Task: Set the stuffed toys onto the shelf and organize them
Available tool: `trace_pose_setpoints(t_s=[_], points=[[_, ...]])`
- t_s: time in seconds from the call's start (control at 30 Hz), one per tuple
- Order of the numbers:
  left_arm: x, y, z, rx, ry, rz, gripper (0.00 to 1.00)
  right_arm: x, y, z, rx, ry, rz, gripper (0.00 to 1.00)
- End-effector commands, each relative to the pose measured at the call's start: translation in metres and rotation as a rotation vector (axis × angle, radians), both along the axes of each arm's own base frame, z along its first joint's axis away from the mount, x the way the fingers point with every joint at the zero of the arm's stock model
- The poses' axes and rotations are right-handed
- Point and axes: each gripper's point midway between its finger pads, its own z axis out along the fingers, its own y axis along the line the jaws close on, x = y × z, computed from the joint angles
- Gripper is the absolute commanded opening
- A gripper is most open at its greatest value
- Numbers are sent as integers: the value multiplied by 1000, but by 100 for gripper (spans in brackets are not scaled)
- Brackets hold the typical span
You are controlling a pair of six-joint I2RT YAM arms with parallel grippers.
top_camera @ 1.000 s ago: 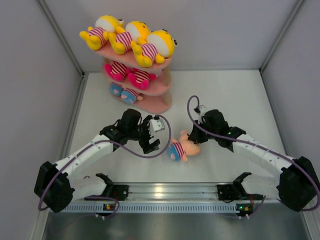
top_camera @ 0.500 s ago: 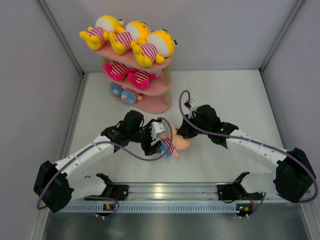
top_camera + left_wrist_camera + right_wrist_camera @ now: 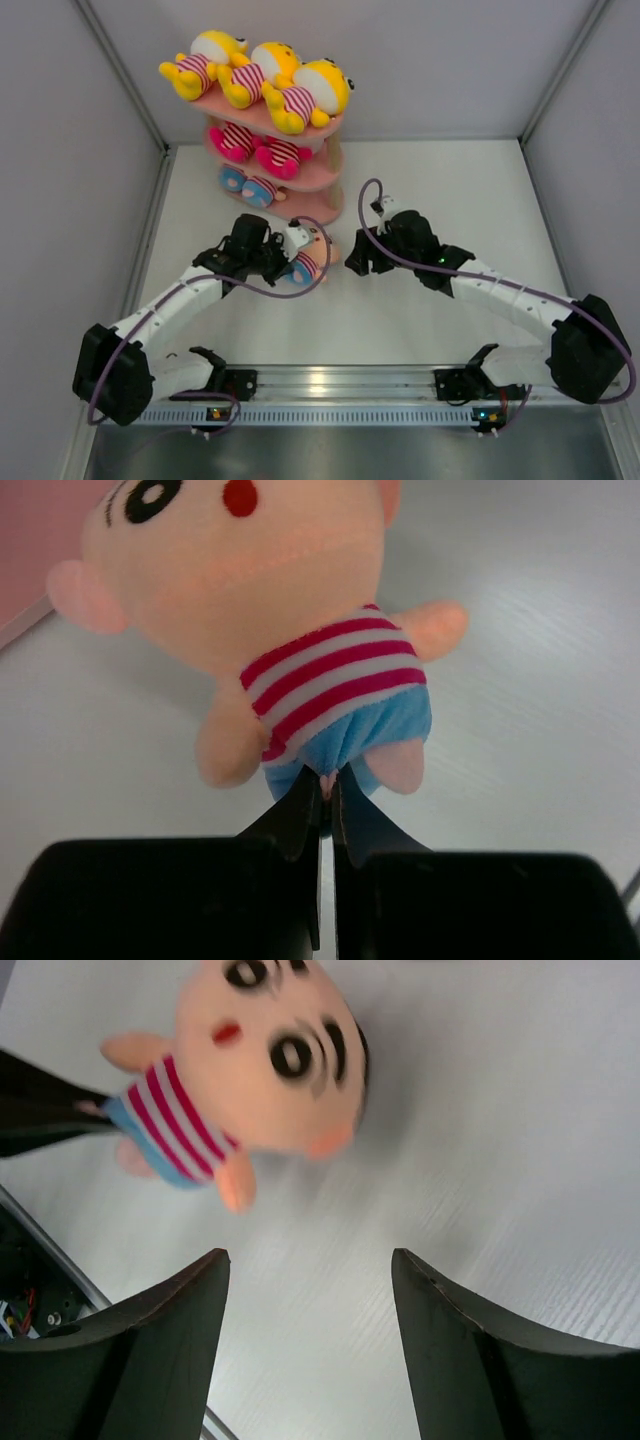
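Note:
A peach-faced stuffed toy (image 3: 308, 262) in a striped shirt and blue bottoms hangs from my left gripper (image 3: 288, 264), just in front of the shelf (image 3: 318, 208). In the left wrist view that gripper (image 3: 325, 785) is shut on the toy's (image 3: 320, 680) blue bottom. My right gripper (image 3: 356, 264) stands open a little to the toy's right. From the right wrist its gripper (image 3: 310, 1255) holds nothing, and the toy (image 3: 270, 1060) is beyond the tips. The pink shelf carries three yellow toys (image 3: 262, 70) on top, two pink ones (image 3: 280, 155) in the middle and two blue-bottomed ones (image 3: 262, 190) below.
Grey walls close in the white table (image 3: 450, 190) on the left, back and right. A metal rail (image 3: 330, 385) with both arm bases runs along the near edge. A corner of the pink shelf (image 3: 35, 550) shows at the upper left of the left wrist view.
My left gripper has shut on the peach-faced toy and carried it left toward the shelf. My right gripper has let go of the toy and opened.

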Motion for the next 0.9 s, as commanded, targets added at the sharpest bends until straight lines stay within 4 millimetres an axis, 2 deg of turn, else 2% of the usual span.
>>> trace_pose_setpoints(t_s=[0.0,0.1,0.23,0.3,0.4,0.47,0.5,0.57,0.6,0.67,0.7,0.73,0.87], points=[[53,52,14,25,-137,215,0,5,-4,24,22,-82,-54,66],[72,77,12,52,-182,280,0,2,-13,26,12,-98,-74,66],[88,87,15,47,-256,314,0,0,-22,24,-7,-105,-93,66],[104,89,25,16,-318,353,0,-2,-24,24,-7,-109,-92,66],[123,87,34,-45,-365,385,0,-4,-26,25,-3,-114,-91,66],[133,84,33,-63,-360,395,0,-2,-32,24,-23,-122,-118,66],[139,79,40,-91,-376,382,0,-2,-33,25,-23,-126,-119,66],[146,72,34,-103,-356,363,0,-2,-37,24,-36,-128,-130,66],[152,67,40,-122,-367,342,0,-2,-38,24,-39,-130,-132,66],[162,64,30,-115,-344,348,0,-2,-40,22,-46,-133,-138,66],[171,64,37,-120,-369,361,0,-2,-40,23,-44,-133,-139,66],[176,64,30,-115,-356,372,0,-2,-41,23,-47,-135,-138,66],[192,61,35,-142,-404,385,0,-3,-42,21,-52,-133,-142,66]])
